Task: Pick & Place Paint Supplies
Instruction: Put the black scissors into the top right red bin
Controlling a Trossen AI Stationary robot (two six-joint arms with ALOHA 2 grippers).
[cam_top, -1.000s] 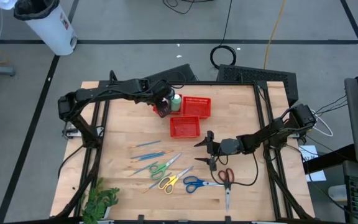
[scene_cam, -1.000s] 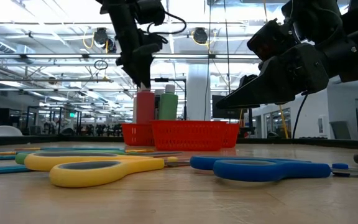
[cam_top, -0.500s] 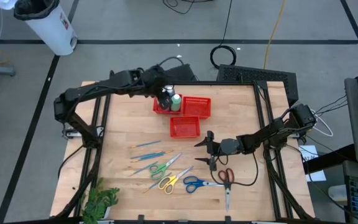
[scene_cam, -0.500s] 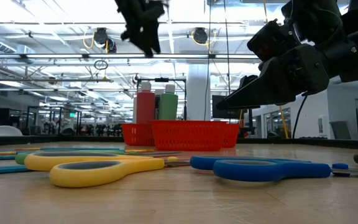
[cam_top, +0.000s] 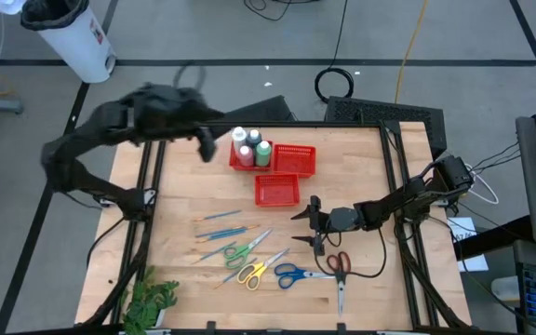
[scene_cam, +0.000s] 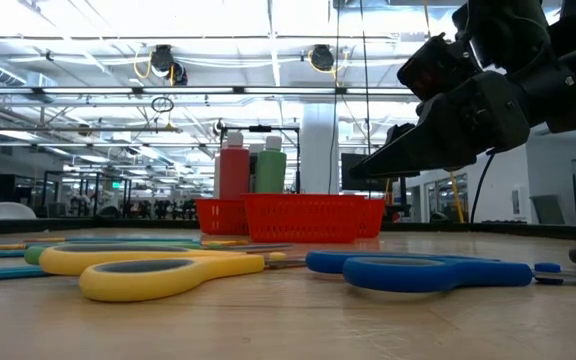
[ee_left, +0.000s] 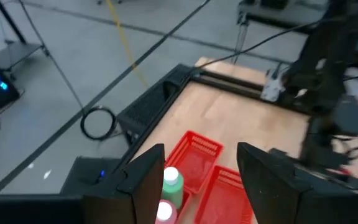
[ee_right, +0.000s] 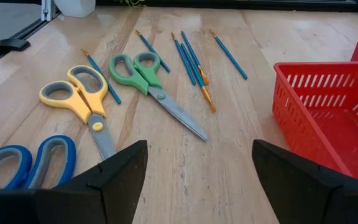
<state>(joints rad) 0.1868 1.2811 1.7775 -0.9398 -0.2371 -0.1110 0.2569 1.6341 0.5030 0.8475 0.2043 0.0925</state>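
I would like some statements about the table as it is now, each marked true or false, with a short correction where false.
1. The bottles stand in the far red basket. True.
2. The right gripper holds the red scissors. False: it is open and empty, and the red scissors lie on the table.
3. The near red basket has a brush in it. False: it is empty, and the brushes lie on the table.
4. The left gripper is open and holds nothing. True.
5. The yellow scissors lie between the green scissors and the blue scissors. True.
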